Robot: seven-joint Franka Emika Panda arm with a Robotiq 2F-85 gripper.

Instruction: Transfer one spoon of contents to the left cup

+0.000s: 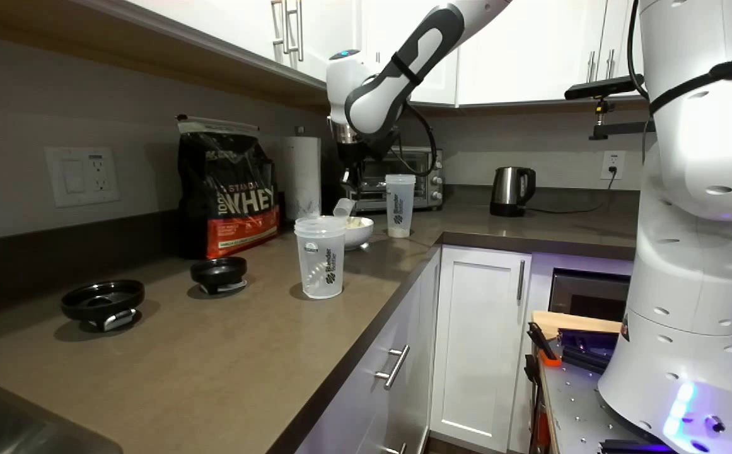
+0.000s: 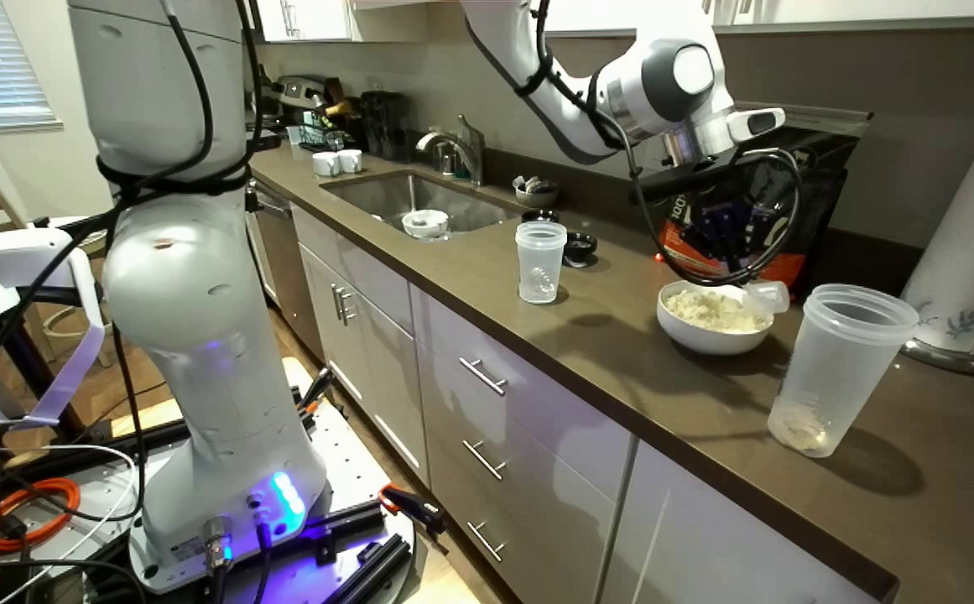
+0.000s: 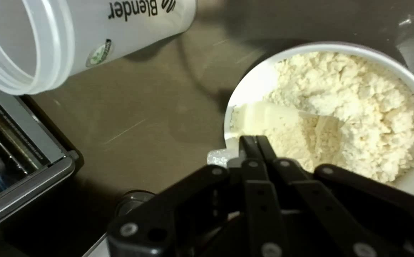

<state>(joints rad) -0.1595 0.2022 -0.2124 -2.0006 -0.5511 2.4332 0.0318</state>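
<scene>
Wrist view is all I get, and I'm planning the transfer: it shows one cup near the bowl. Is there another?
Observer: Yes. The left cup stands upright on the counter, with the bowl between it and your cup.
Operator: Is it covered?
Observer: No, it looks open in both exterior views.
Operator: Does anything show inside it?
Observer: A coil shows in its lower half in an exterior view; what else may be in there, I can't tell.
</scene>
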